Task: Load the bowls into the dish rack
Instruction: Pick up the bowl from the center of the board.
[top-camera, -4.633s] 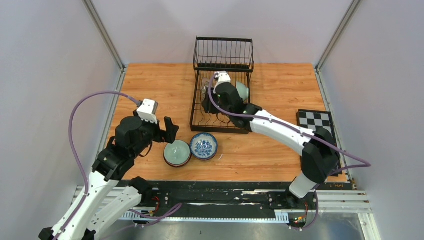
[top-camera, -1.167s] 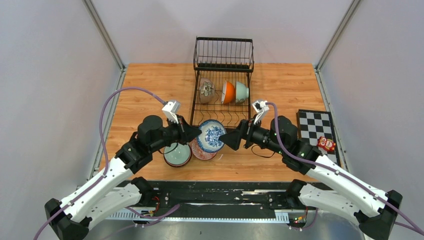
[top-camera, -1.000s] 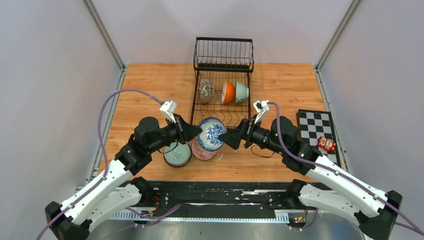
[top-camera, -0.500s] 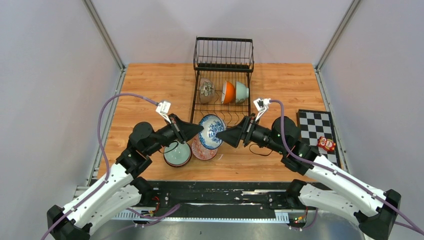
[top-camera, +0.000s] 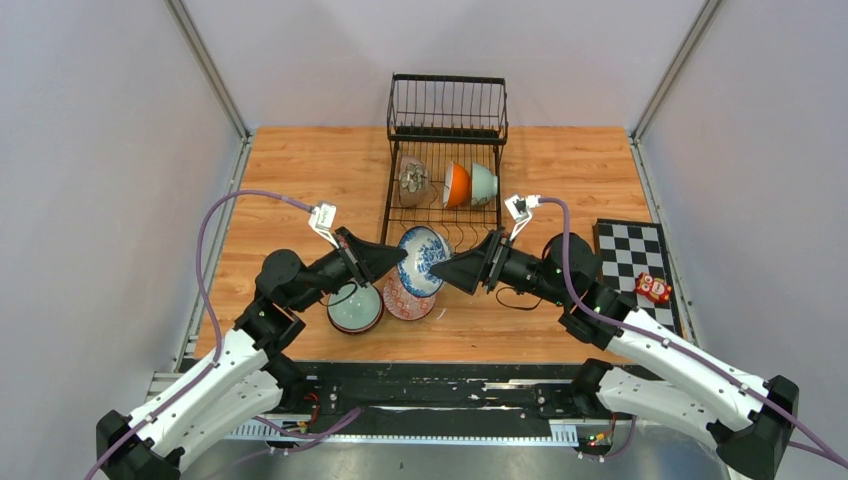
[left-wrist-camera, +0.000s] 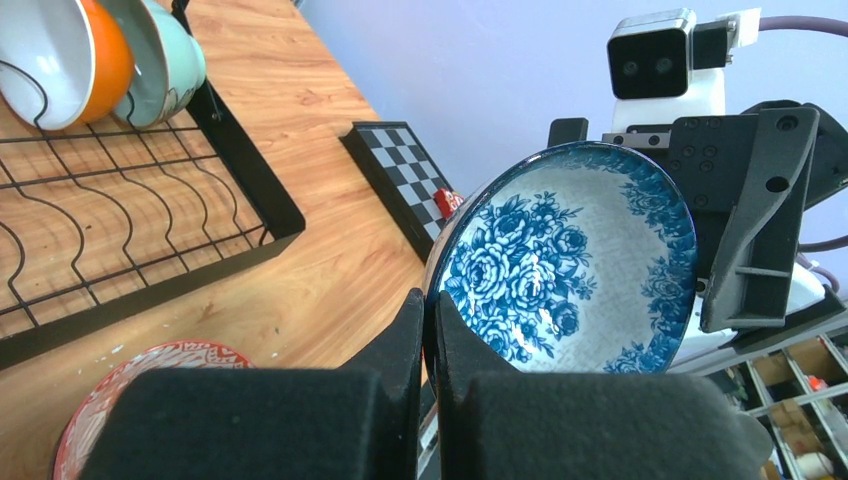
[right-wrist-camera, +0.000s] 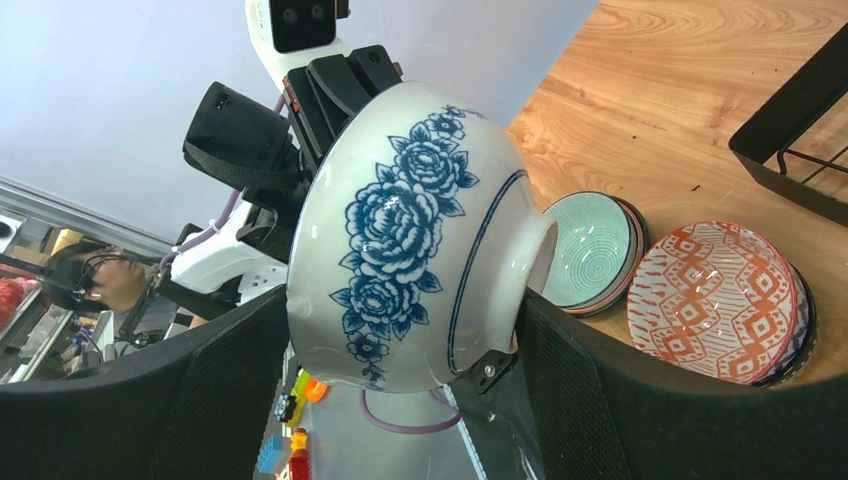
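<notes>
Blue-and-white bowl (top-camera: 422, 260) held on edge at frame centre, left fingers (left-wrist-camera: 300, 420) clamped on its rim, right fingers (right-wrist-camera: 620, 400) apart, flanking its body, dish rack (top-camera: 445, 110) above.

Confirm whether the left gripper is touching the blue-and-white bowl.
Touching. The left wrist view shows the left gripper with its fingers closed on the lower rim of the blue-and-white bowl, pinching it with no gap visible.
</notes>
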